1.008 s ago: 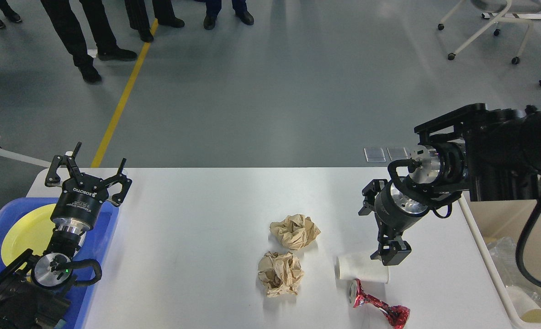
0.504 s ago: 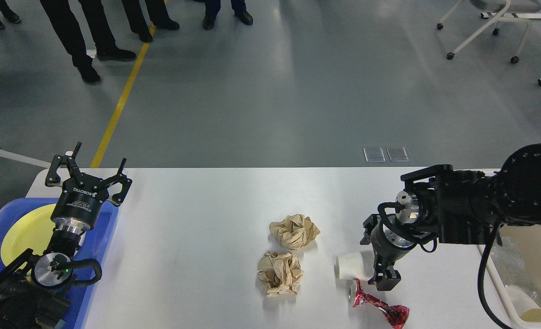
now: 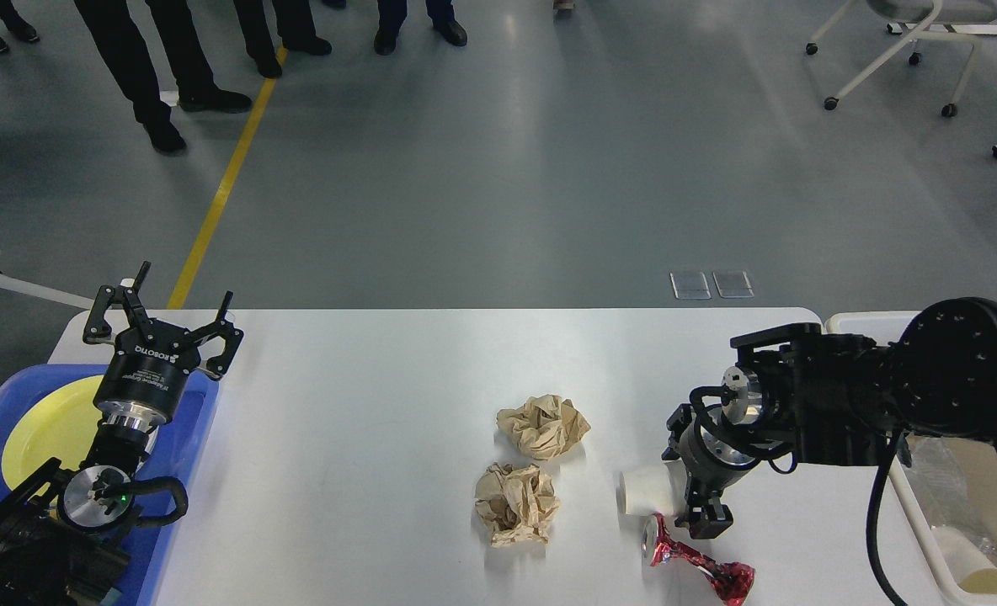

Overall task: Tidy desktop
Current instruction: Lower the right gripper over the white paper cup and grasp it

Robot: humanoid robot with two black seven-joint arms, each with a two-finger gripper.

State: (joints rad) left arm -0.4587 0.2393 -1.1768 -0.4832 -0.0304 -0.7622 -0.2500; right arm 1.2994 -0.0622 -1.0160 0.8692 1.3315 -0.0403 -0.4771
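The white desktop [image 3: 364,404] holds two crumpled brown paper balls [image 3: 543,425] [image 3: 515,503], a white paper cup [image 3: 643,491] lying on its side, and a crushed red can [image 3: 696,562]. My right gripper [image 3: 689,484] points down at the cup's right end. Its fingers stand apart on either side of the cup, and the near finger [image 3: 705,520] is close to the can. My left gripper [image 3: 162,311] is open and empty above the far edge of the blue tray [image 3: 187,454].
A yellow plate [image 3: 44,429] lies in the blue tray at the left. A beige bin [image 3: 852,321] at the desktop's right edge holds a paper cup [image 3: 974,562] and clear plastic. People stand on the floor beyond the table.
My right arm has dropped and drawn in from above the table's right side down onto the white cup. The cup has not shifted. The left arm has not moved.
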